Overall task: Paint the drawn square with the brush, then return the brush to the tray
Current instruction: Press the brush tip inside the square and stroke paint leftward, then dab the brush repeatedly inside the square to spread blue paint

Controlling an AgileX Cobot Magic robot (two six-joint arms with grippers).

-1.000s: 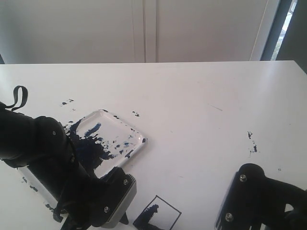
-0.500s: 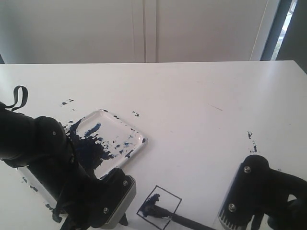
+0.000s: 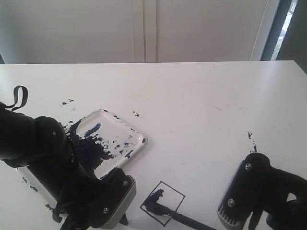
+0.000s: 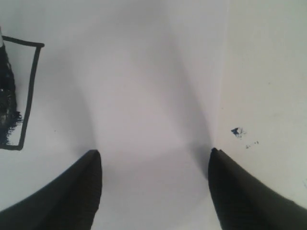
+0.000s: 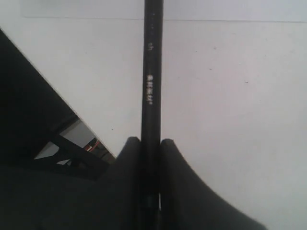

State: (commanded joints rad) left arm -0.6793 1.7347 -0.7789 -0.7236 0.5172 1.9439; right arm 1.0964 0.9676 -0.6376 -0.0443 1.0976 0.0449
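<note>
Nearest the camera, the left gripper [image 4: 152,184] stands released over bare table: its two black fingers [image 4: 88,194] are set wide apart with nothing between them, and they touch no object. Its black arm [image 3: 48,158] crosses the near left of the scene. The right gripper [image 5: 151,160] is clenched on the long thin black-handled paintbrush [image 5: 151,72], the handle pinched squarely between both pads and running straight out beyond them. Small pale lettering shows on the handle but is too blurred to read. In the exterior view the brush [image 3: 180,219] lies low across the surface from the right arm's housing [image 3: 254,191] toward the left, and its dark bristle tip rests inside the small hand-drawn square with a thin black outline [image 3: 169,195]. The square sits at the near edge of the white table [image 3: 201,96], just beside the left gripper. Its interior is part dark blue and part white, the paint lying on the side nearer the left arm. Farther back and to the left lies the clear rounded-rectangular shallow plastic tray [image 3: 138,135], smeared with a large blue-black blotch, its near portion hidden by the left arm. The tray holds no brush. Scattered dark paint specks [image 3: 252,141] mark the table at the right, with more beyond the tray [image 3: 136,114]. Behind the table's far edge stands a pale panelled wall [image 3: 144,28].
</note>
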